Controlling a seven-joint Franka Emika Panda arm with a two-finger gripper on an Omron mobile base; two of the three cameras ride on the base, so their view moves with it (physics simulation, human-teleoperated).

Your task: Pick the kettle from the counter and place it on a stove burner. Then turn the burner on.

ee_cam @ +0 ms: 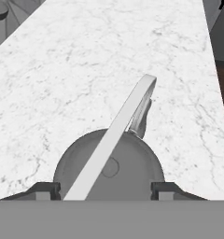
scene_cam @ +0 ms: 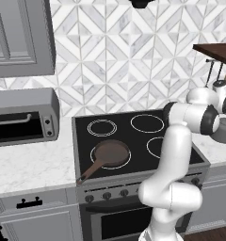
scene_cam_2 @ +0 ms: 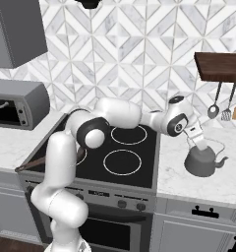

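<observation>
Small squat dull-grey metal kettle [scene_cam_2: 203, 162] sat on the white marble-look counter [scene_cam_2: 198, 189], right of the black glass cooktop [scene_cam_2: 134, 170]. Two-finger gripper [scene_cam_2: 200, 144] hung just above it, fingers apart, straddling the body. In the hand view the thin arched handle [ee_cam: 115, 133] ran diagonally between the fingers [ee_cam: 45, 190]. Judgement: rotate wrist square to the handle, descend, clamp at its apex.
</observation>
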